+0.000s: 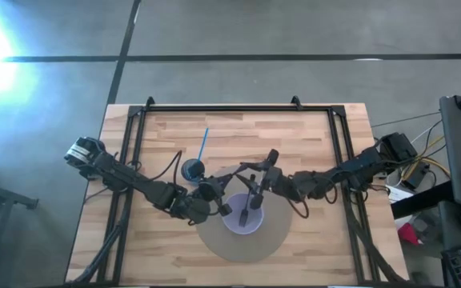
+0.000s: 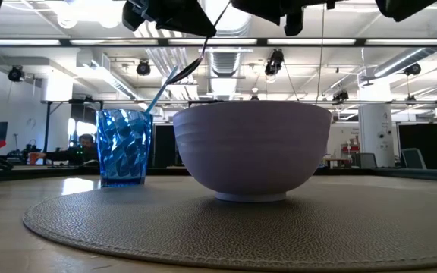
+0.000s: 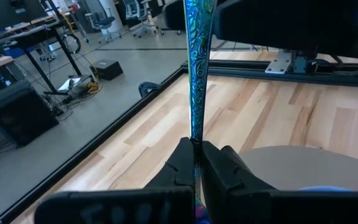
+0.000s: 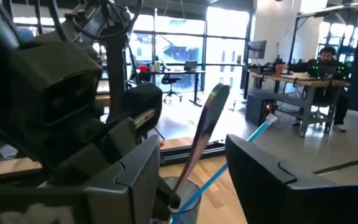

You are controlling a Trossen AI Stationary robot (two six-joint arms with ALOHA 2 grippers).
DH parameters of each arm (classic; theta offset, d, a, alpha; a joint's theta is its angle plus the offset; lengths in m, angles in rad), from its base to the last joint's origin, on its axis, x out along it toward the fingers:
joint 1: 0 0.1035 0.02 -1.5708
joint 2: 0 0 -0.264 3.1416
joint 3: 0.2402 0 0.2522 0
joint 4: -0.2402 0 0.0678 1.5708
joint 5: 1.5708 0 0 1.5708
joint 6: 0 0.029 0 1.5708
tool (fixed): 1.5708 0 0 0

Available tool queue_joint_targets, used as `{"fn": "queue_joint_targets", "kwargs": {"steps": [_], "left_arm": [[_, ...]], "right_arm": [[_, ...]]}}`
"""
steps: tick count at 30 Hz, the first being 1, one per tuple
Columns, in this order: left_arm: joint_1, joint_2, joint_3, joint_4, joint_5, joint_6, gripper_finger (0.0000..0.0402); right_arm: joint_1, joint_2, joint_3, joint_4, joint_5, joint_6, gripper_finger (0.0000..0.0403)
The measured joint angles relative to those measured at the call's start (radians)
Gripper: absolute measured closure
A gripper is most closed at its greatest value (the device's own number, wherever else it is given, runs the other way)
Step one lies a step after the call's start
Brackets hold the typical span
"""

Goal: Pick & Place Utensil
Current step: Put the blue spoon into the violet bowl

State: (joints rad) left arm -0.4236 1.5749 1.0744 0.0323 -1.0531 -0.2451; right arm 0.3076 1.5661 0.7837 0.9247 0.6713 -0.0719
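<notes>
The utensil (image 3: 197, 74) has a shiny blue-green patterned handle and is held off the table by my left gripper (image 3: 196, 155), which is shut on it. In the low view the utensil (image 2: 190, 70) slants down above the gap between the blue cup (image 2: 124, 144) and the lavender bowl (image 2: 253, 148). My right gripper (image 4: 194, 146) is open. Its fingers stand on either side of the utensil (image 4: 207, 130) and do not touch it. In the high view both grippers meet above the bowl's (image 1: 242, 218) far-left rim, the left gripper (image 1: 213, 192) beside the right gripper (image 1: 245, 188). My left gripper pinches the utensil's handle (image 3: 196, 134) between its two fingers. The handle runs straight on past the fingertips, along the fingers. The utensil is lifted clear of the table and tilted, with its free end (image 2: 187, 72) lower than the held part.
The blue cup (image 1: 192, 170) stands on the wooden table with a blue straw (image 1: 204, 144) leaning in it. The bowl sits on a round grey mat (image 1: 242, 244) near the table's near edge. A black frame (image 1: 230, 107) runs round the table. People sit at desks in the room behind.
</notes>
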Motion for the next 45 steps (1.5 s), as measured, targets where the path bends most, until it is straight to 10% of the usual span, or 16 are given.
{"fn": "queue_joint_targets", "kwargs": {"steps": [16,30,45], "left_arm": [[0.001,0.000,0.000,-0.010,0.000,0.015,0.0392],[0.001,-0.003,0.000,-0.021,0.043,0.030,0.0385],[-0.001,-0.011,0.017,-0.025,0.052,0.060,0.0253]], "right_arm": [[-0.007,0.000,0.000,-0.002,-0.004,0.040,0.0388],[-0.004,-0.004,0.000,-0.036,-0.027,-0.007,0.0394],[0.005,-0.082,-0.002,-0.224,-0.018,-0.036,0.0394]]}}
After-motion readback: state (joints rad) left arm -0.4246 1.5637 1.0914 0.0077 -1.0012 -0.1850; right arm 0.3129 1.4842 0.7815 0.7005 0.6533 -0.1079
